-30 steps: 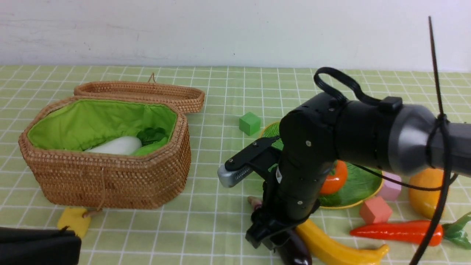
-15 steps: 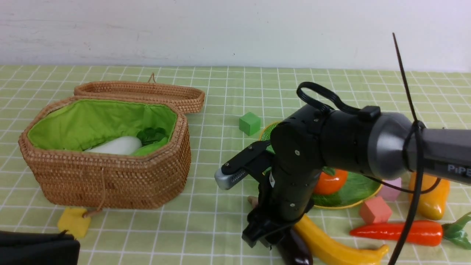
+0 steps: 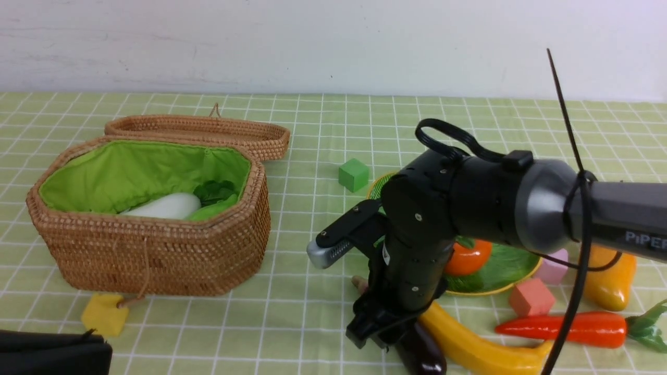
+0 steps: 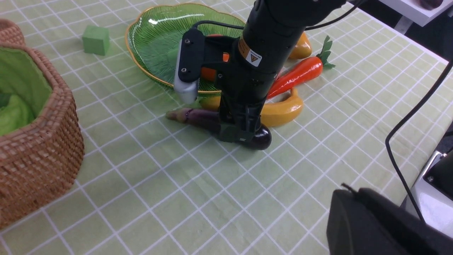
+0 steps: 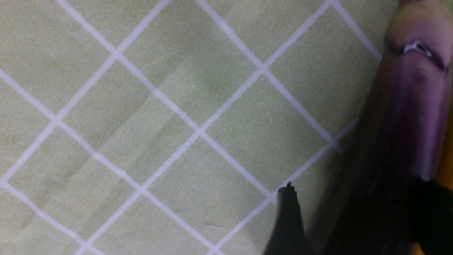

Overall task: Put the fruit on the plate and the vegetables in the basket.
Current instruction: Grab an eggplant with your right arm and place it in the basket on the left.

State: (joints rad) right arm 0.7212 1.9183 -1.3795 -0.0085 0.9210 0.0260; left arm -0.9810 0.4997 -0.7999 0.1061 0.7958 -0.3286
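Note:
My right gripper [image 3: 378, 333] is down on the dark purple eggplant [image 3: 422, 351] at the front of the table, open, with a finger on each side of it; the right wrist view [image 5: 357, 193] shows the eggplant [image 5: 414, 117] between them. The banana [image 3: 479, 351] lies just right of the eggplant. The persimmon [image 3: 469, 258] sits on the green plate [image 3: 510, 260]. The mango [image 3: 609, 278] and carrot [image 3: 563, 329] lie to the right on the cloth. The basket [image 3: 156, 255] holds the white radish [image 3: 167, 205] and the green gourd [image 3: 211, 211]. My left gripper [image 3: 99, 349] is shut and empty at the front left.
The basket's lid [image 3: 208, 133] lies open behind it. A green cube [image 3: 354, 174] is left of the plate, pink [image 3: 552, 265] and salmon [image 3: 530, 298] cubes are by its right edge, and a yellow cube [image 3: 104, 312] is in front of the basket.
My right arm has dropped lower and shifted slightly left, bringing the gripper down around the eggplant. The mango is less hidden. The left arm has stayed still.

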